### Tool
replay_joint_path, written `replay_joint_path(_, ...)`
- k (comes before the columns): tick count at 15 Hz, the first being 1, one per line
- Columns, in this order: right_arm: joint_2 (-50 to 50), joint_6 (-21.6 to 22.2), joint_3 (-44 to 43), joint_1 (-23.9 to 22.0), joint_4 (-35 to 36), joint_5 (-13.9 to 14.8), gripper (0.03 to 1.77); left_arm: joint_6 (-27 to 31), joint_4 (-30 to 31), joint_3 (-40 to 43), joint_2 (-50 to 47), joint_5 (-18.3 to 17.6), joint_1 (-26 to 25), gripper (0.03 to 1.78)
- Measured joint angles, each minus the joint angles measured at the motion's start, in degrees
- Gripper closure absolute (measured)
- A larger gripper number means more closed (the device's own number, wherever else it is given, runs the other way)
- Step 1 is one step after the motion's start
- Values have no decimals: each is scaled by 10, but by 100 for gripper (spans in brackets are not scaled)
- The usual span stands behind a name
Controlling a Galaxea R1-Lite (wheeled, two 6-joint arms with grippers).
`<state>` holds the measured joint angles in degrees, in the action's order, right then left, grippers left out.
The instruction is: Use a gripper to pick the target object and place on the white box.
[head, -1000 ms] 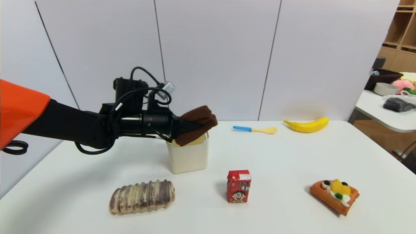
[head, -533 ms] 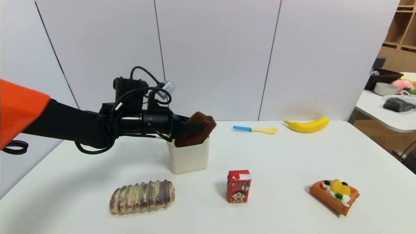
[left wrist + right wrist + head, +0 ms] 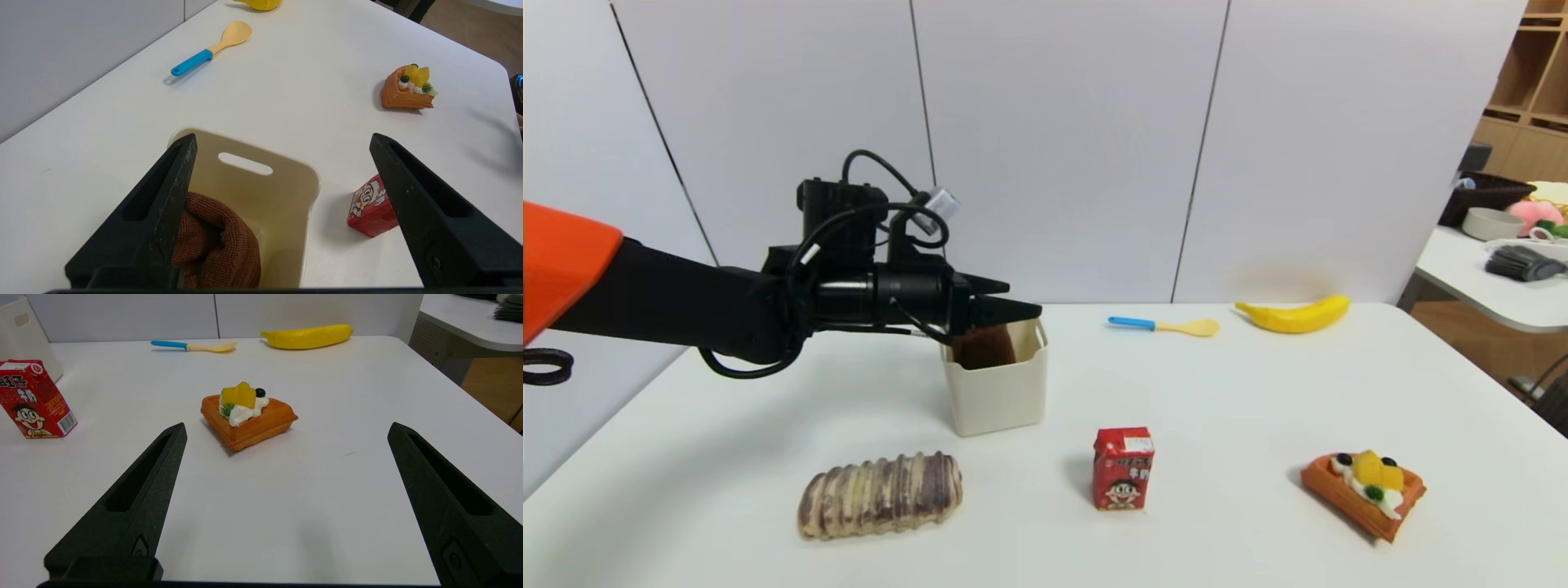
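Brown cloth block (image 3: 216, 245) lies slumped inside the white box (image 3: 998, 396), just below my left end effector (image 3: 1005, 309), whose fingers are spread wide over the rim, holding nothing; my right end effector (image 3: 286, 506) is spread too, parked well apart near the waffle

Dark brown fuzzy cloth block (image 3: 216, 249) partly hidden: lower part sunk behind the near wall of the cream-white plastic bin (image 3: 1001, 396) in the head view, one side covered by a black pointed finger (image 3: 157, 220) of the left gripper (image 3: 282, 143) in the left wrist view. Bin's near-left rim covered by that gripper. Red milk carton (image 3: 369, 208) half hidden behind the other finger. Yellow banana (image 3: 261, 4) cut off by the picture's edge. Right gripper (image 3: 286, 430) unseen from the head. Print on the carton too small to read.
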<state>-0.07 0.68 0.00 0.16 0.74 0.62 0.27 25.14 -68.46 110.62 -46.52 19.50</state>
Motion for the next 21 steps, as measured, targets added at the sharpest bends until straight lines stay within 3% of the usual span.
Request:
replay_joint_path(5, 0, 0, 0, 0, 0, 0, 10, 13, -66, -25, -80, 13, -9, 19)
replay_joint_path(9, 0, 0, 0, 0, 0, 0, 10, 69, -177, 5, -185, 57, -54, 16)
replay_joint_path(12, 0, 0, 0, 0, 0, 0, 10, 95, -233, 105, -289, 100, -113, 14)
replay_joint_path(16, 0, 0, 0, 0, 0, 0, 10, 102, -246, 253, -449, 189, -197, 14)
replay_joint_path(21, 0, 0, 0, 0, 0, 0, 10, 101, -248, 384, -646, 245, -259, 12)
